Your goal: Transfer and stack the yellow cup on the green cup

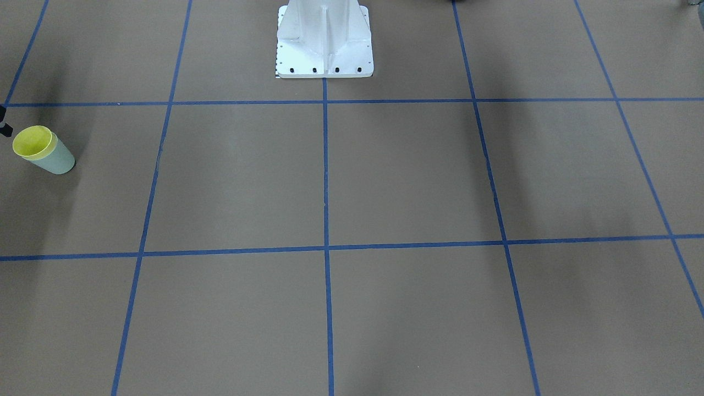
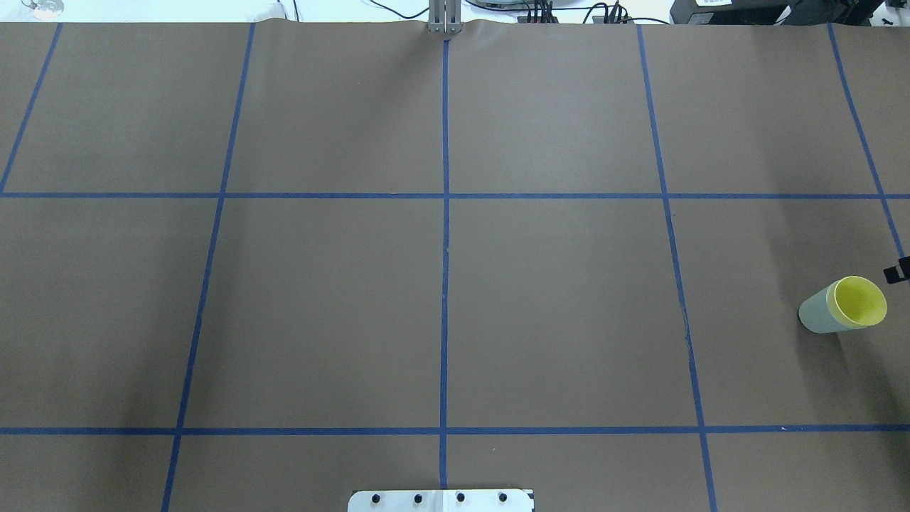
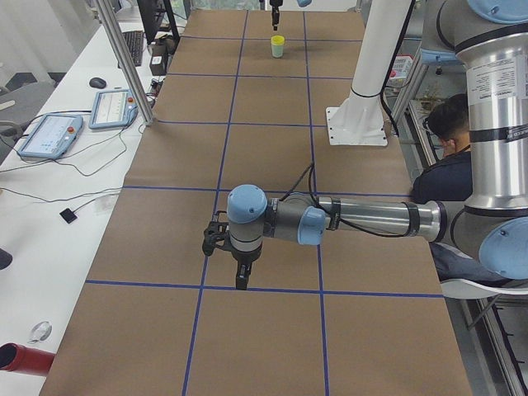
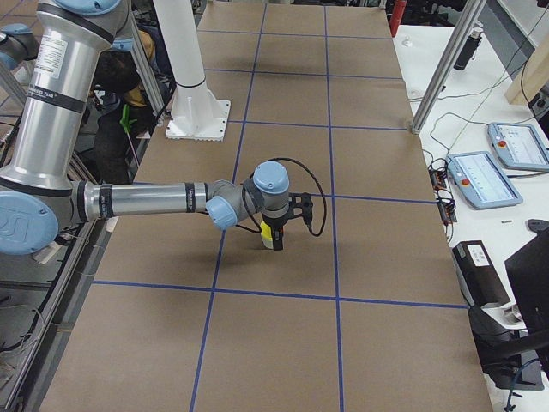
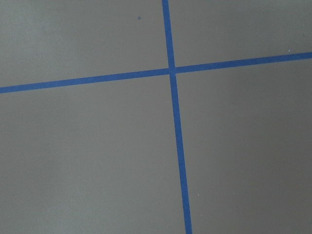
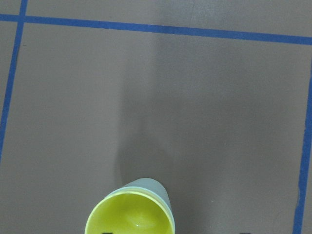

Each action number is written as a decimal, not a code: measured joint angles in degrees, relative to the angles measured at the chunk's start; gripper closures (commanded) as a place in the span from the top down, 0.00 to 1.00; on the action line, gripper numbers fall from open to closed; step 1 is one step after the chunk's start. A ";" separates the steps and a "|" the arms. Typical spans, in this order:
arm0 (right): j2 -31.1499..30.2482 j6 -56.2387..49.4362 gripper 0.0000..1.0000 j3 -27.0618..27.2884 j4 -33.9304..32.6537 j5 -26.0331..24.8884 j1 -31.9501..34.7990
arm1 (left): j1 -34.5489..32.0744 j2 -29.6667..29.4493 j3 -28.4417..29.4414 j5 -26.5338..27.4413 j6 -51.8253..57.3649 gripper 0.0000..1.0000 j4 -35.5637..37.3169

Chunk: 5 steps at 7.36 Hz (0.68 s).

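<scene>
**Yellow cup nested in green, free beside the right gripper**

Though the right gripper (image 4: 275, 243) hung low over the table (image 2: 554, 306), it gripped nothing, and its jaws stood wide open (only a dark sliver reached the overhead view's edge). Just beside it, on the robot's side, the yellow cup (image 2: 862, 300) sat nested in the upright green cup (image 2: 817, 318). Well apart, the left gripper (image 3: 240, 279) pointed down over crossing blue tape lines (image 5: 175, 122); its opening could not be told.
</scene>
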 measured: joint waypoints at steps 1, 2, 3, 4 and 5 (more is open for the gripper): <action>0.39 -1.99 1.00 -0.16 -2.30 -1.14 1.22 | -0.01 0.01 0.03 0.00 0.04 1.00 0.00; 1.01 -6.38 1.00 -0.21 -6.12 -2.59 3.42 | -0.02 0.04 0.06 0.03 0.06 1.00 0.00; 2.50 -12.27 1.00 -0.14 -11.55 -3.65 6.84 | -0.03 0.07 0.08 0.04 0.09 1.00 0.00; 5.08 -17.52 1.00 0.02 -17.86 -4.22 10.70 | -0.02 0.08 0.09 0.05 0.12 1.00 0.00; 8.24 -20.80 1.00 -0.04 -23.83 -4.58 13.72 | 0.00 0.07 0.10 0.05 0.15 1.00 0.00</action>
